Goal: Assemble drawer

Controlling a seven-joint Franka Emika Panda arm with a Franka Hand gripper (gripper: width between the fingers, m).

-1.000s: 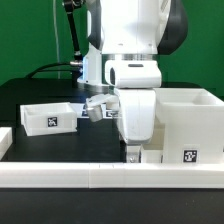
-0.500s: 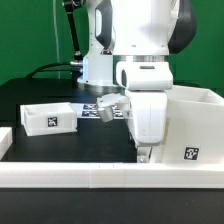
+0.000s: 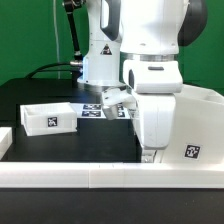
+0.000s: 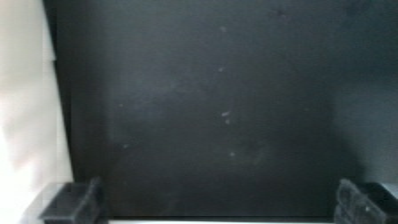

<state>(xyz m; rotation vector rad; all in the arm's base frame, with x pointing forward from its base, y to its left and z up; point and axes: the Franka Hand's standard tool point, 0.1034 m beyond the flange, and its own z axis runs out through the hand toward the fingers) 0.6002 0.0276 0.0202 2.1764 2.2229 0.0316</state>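
The large white boxy case [image 3: 200,125] stands at the exterior view's right, with a tag [image 3: 191,153] on its front. One small open-topped tray [image 3: 49,117] with a tag sits at the exterior view's left. My gripper [image 3: 152,154] hangs low just in front of the case's near left corner, right behind the border wall. In the wrist view my gripper [image 4: 217,204] is open and empty over the black table, with its fingertips [image 4: 71,204] wide apart. A white surface [image 4: 22,100] runs along one side there. The second tray is not clearly in view.
The long low white border wall [image 3: 90,175] runs along the front. The marker board [image 3: 93,110] lies behind my arm, partly hidden. A white piece [image 3: 4,142] shows at the far left edge. My arm's body hides part of the case.
My arm has moved toward the exterior view's right, covering more of the case's left side. The tray has not moved, but the case has shifted and turned slightly.
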